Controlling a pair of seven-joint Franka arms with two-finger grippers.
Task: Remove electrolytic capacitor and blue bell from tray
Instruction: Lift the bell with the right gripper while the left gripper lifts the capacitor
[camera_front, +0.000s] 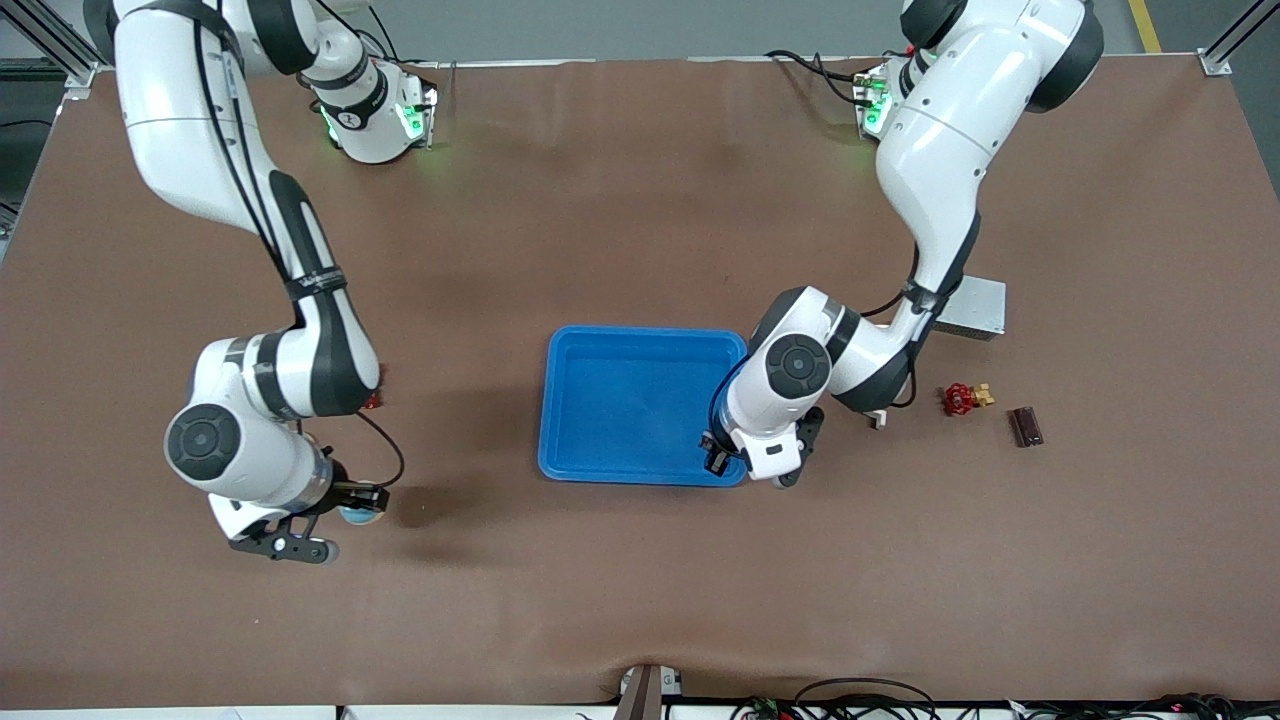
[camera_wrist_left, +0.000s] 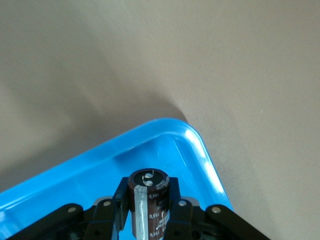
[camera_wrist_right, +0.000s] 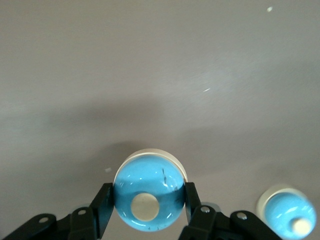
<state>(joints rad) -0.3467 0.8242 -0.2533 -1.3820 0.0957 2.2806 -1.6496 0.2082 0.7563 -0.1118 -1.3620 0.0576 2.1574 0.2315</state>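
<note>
- Two grippers are holding parts, as you are seeing in both wrist views.
- Left gripper (camera_wrist_left: 146, 217) is pinching the capacitor (camera_wrist_left: 148, 202) over the corner of the blue tray (camera_front: 640, 400) nearest the front camera, toward the left arm's end.
- Right gripper (camera_wrist_right: 146, 210) is pinching the blue bell (camera_wrist_right: 148, 195) above bare tabletop (camera_front: 640, 580), well apart from the tray.
- A second blue bell (camera_wrist_right: 287, 212) is lying near it.

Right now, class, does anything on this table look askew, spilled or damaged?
Nothing stands out. The left gripper holds the capacitor over the tray corner; the right gripper holds the bell over bare table.
</note>
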